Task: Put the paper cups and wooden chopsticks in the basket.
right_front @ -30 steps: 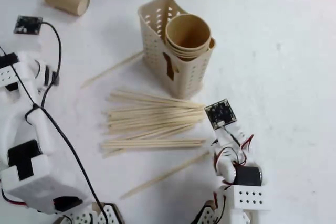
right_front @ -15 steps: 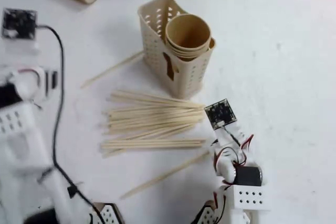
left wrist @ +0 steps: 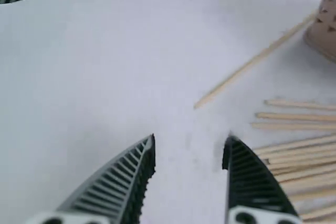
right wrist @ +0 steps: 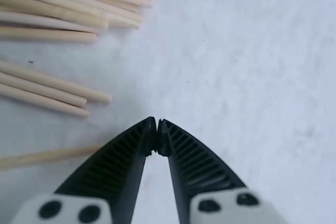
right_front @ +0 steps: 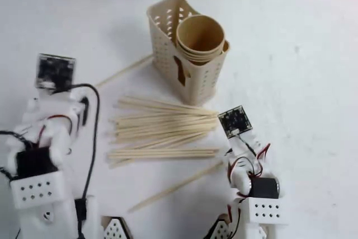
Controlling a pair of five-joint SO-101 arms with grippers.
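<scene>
Swung back from the upper left, the left arm now sits at the lower left of the high view, the left gripper (left wrist: 190,140) spread apart and empty over the table (right_front: 302,71). The right gripper (right wrist: 157,121) is pinched together, empty, just beside the chopsticks (right_front: 162,130) lying at centre. Cups (right_front: 200,34) stand nested in the basket (right_front: 168,54) above them.

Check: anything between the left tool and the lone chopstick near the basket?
No. The left wrist view shows bare table between the open left tool and the lone chopstick; the chopstick pile lies beside that stretch.
</scene>
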